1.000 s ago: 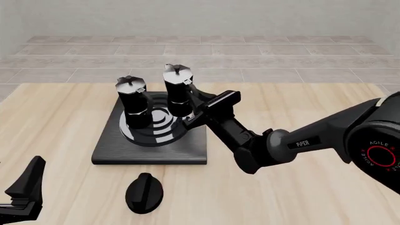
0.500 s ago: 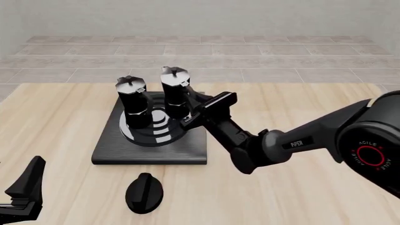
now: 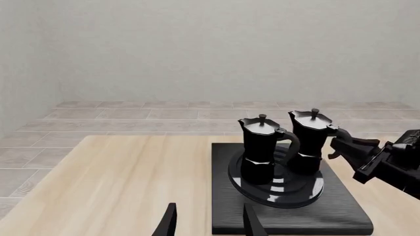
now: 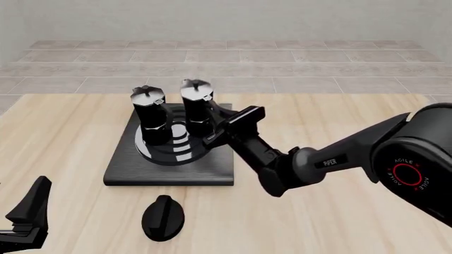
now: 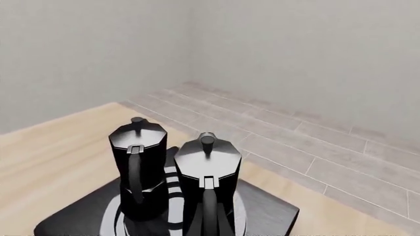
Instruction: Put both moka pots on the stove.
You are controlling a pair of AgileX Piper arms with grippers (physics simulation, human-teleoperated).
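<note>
The left moka pot stands upright on the stove (image 4: pixel 169 169), a flat black slab lying on the wooden table (image 4: pixel 339 222); the right pot is still being lowered onto it. In the front view the left pot (image 4: pixel 150 115) sits on the burner rings (image 4: pixel 185 153), and the right pot (image 4: pixel 197 107) is just beside it, a little farther back. The right gripper (image 4: pixel 220 120) reaches to the right pot from the right side and its fingers hold the pot's handle. The left wrist view gives the same scene from the side: the right gripper's dark fingers (image 3: pixel 354 147) sit at the handle of the farther pot (image 3: pixel 310 140). The right wrist view looks straight along the handle of the nearer pot (image 5: pixel 207 189) — the fingertips themselves show at the bottom edge, at the handle — and it shows the two pots close together but not touching. The left gripper (image 3: pixel 208 221) is seen only in its own wrist view, its two fingers spread apart and holding nothing; in the front view only a part of the left arm (image 4: pixel 28 217) shows at the lower left corner. A small black oval knob (image 4: pixel 163 217) lies on the table in front of the stove, apart from it.
</note>
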